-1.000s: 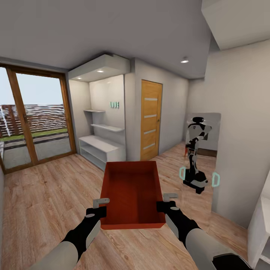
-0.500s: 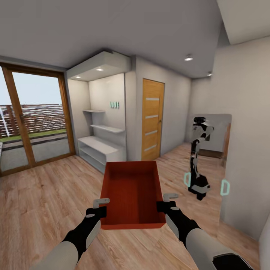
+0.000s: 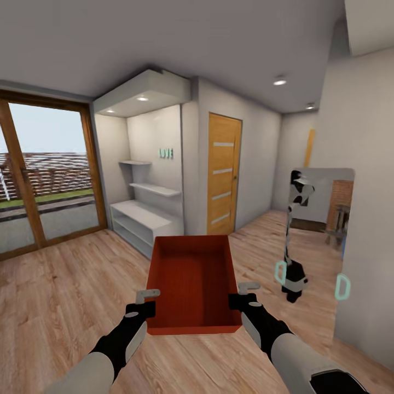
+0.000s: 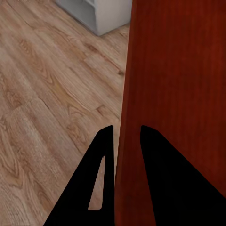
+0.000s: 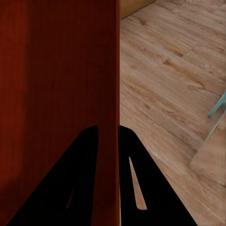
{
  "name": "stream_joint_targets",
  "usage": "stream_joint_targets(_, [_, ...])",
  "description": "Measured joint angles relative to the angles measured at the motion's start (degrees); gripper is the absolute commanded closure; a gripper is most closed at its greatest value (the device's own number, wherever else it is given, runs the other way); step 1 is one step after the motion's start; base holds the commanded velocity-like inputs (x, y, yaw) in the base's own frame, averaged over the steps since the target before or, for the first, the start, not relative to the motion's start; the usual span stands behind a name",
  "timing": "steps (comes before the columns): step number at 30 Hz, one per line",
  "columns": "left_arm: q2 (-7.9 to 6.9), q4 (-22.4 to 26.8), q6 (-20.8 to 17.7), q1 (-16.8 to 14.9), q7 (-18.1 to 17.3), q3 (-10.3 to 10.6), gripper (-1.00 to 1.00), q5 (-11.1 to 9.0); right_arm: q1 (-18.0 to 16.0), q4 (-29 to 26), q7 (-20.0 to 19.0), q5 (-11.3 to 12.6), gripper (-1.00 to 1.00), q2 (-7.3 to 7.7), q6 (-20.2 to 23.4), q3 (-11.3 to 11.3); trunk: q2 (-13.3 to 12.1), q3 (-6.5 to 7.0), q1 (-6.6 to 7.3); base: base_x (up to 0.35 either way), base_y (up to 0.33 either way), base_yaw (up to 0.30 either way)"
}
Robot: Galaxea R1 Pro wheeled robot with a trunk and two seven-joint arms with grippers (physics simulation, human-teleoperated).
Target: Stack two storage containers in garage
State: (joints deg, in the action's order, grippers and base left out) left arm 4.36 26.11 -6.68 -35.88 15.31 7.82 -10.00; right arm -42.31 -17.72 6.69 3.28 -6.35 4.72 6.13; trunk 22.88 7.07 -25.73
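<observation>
Since a second ago the view has moved forward, so the wall mirror (image 3: pixel 320 230) at right shows more brick now. Orange-red open-top rectangular box (image 3: pixel 192 282) sits lower centre, above the light wood-plank floor (image 3: pixel 60 290). My left claw (image 3: pixel 146 302) and right claw (image 3: pixel 242 293) are each clamped on a side wall.

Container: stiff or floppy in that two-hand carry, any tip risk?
Likely stiff: the container keeps straight walls between the left hand and right hand. Probably light, since it's empty. Each hand pinches one thin smooth wall, so it might slip or tilt.
</observation>
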Motion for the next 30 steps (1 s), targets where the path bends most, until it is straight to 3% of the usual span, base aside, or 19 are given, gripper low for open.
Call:
stream_joint_targets(25, [-0.01, 0.09, 0.0, 0.0, 0.01, 0.04, 1.0, 0.05, 0.03, 0.0, -0.02, -0.01, 1.0, 0.0, -0.13, -0.06, 0.0, 0.0, 0.0, 0.325, 0.059, 0.0])
stream_joint_targets(30, [-0.25, 0.1, 0.04, -0.01, -0.11, 0.23, 1.0, -0.2, 0.02, -0.02, 0.08, -0.5, 1.0, -0.26, -0.17, -0.43, 0.0, 0.0, 0.0, 0.325, 0.085, -0.161])
